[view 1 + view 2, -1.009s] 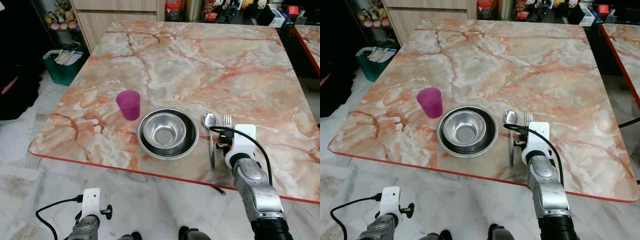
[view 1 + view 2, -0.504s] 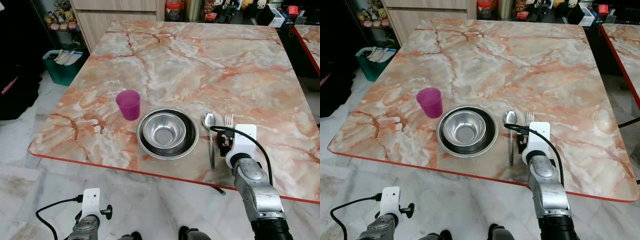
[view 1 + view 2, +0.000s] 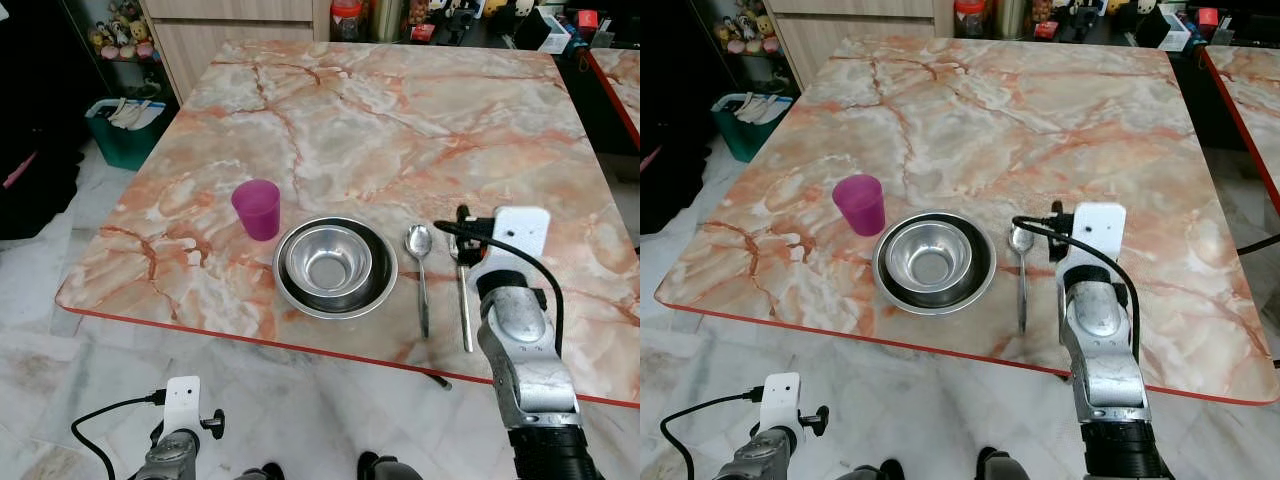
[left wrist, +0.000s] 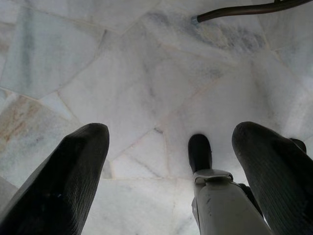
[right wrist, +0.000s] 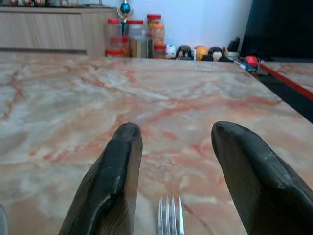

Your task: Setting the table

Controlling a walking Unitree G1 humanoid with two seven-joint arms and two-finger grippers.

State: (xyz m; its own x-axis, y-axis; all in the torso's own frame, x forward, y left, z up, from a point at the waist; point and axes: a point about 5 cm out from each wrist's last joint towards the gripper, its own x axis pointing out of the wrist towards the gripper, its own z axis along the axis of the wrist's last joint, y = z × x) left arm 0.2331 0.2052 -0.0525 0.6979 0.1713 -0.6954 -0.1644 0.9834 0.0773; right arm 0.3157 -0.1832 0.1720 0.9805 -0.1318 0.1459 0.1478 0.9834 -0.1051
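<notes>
Fork (image 3: 464,300) flat on table (image 3: 420,120), below spread right jaws (image 5: 171,181).

Looks like the dining area of somebody's home. There's a big square table with a peach-and-white marble-pattern top and red edging (image 3: 420,130), standing on a pale marble-tile floor (image 3: 60,300). Past the table's far edge runs a light wooden cabinet (image 3: 240,30) with red-lidded jars (image 5: 134,36) and a row of little figurines (image 5: 195,51) beside it. Off the far left corner there's a teal plastic bin stuffed with papers (image 3: 125,125) and a shelf of small plush toys (image 3: 120,30). Definitely lived-in household clutter.
</notes>
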